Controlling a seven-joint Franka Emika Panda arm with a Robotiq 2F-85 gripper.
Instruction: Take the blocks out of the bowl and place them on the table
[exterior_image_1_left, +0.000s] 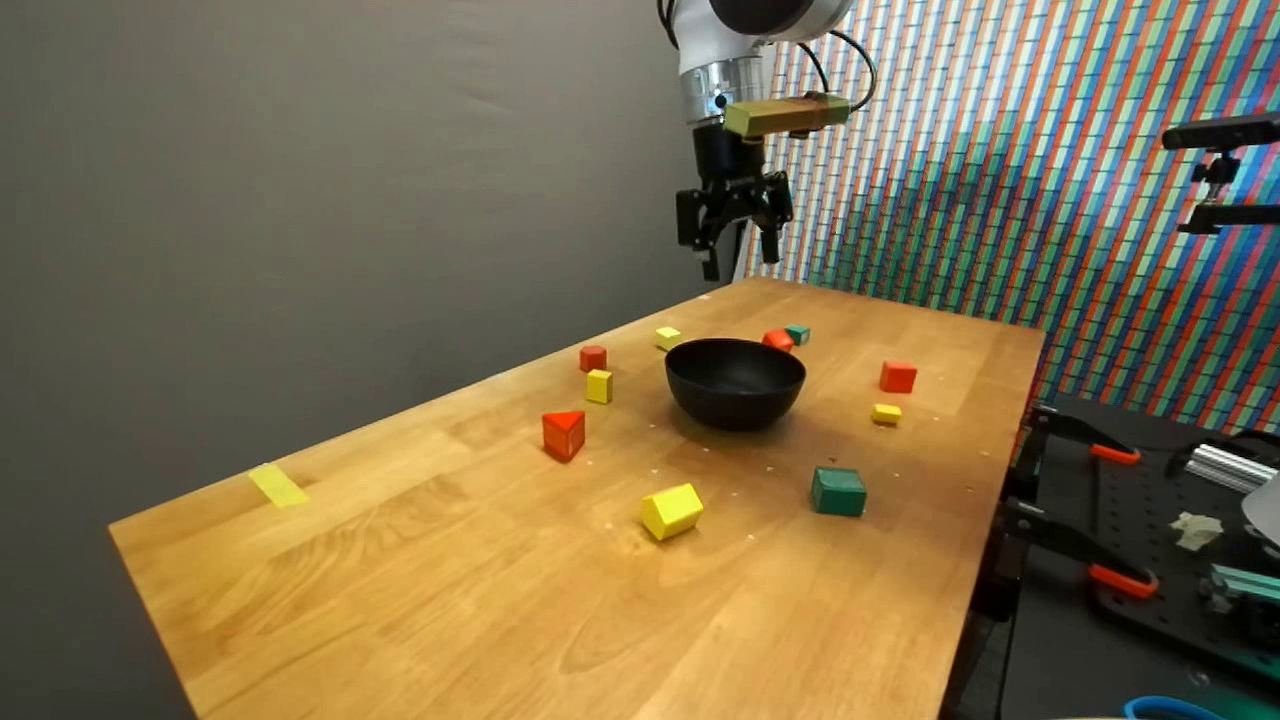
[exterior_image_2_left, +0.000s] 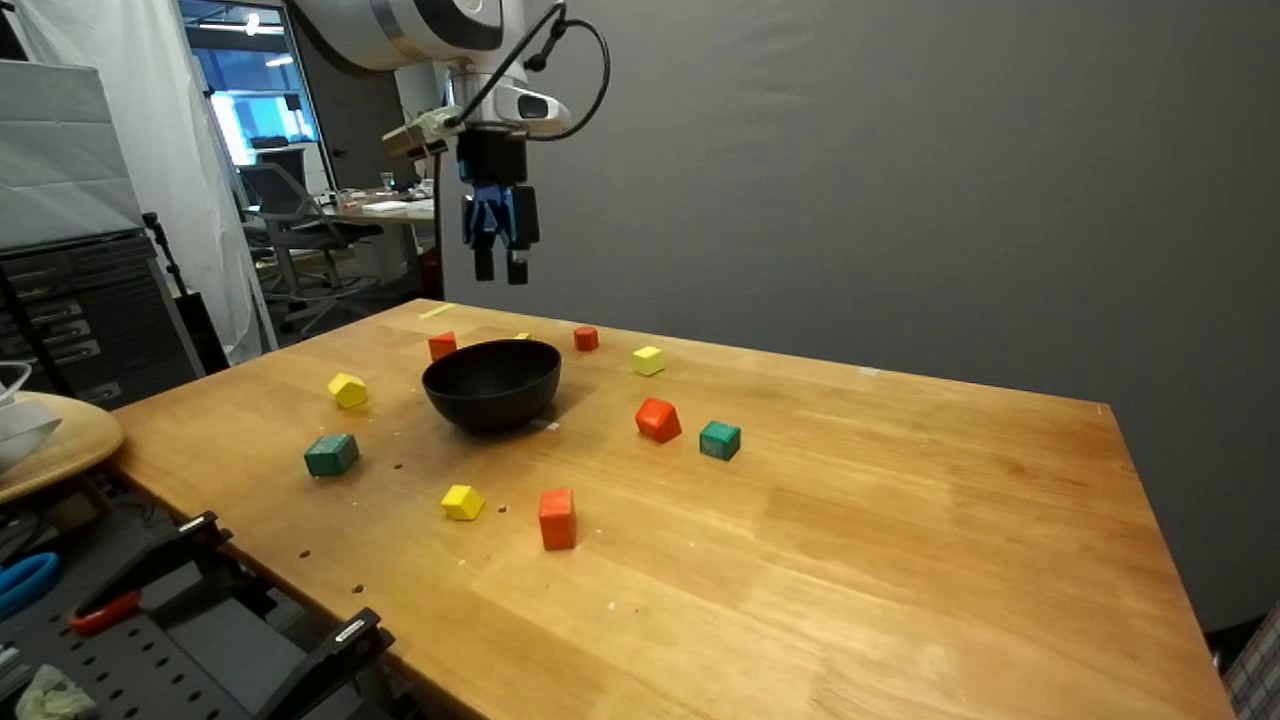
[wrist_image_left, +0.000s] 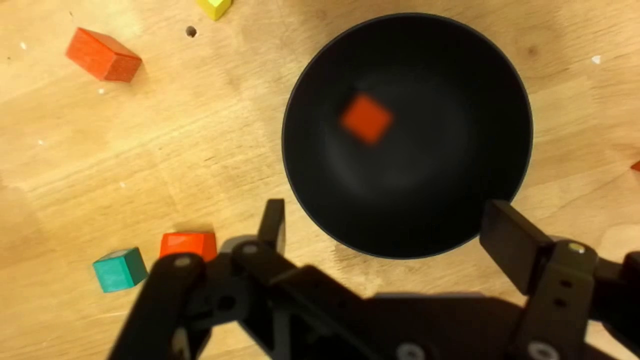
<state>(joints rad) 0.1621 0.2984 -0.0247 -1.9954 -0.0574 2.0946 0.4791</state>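
Fingers (wrist_image_left: 517, 247) in the wrist view stand wide apart and hold nothing; one red block (wrist_image_left: 366, 120) lies inside the black bowl (wrist_image_left: 420, 210), farther up that view than the fingers and, side to side, between them; it is blurry, looks square and is turned cornerwise, so I see no long side; in an exterior view, the gripper (exterior_image_1_left: 740, 262) hangs high above the table (exterior_image_1_left: 480, 600); in an exterior view, the black bowl (exterior_image_2_left: 490, 416) sits well below the fingers, the red block out of sight; my guess: go across, turn, then down.
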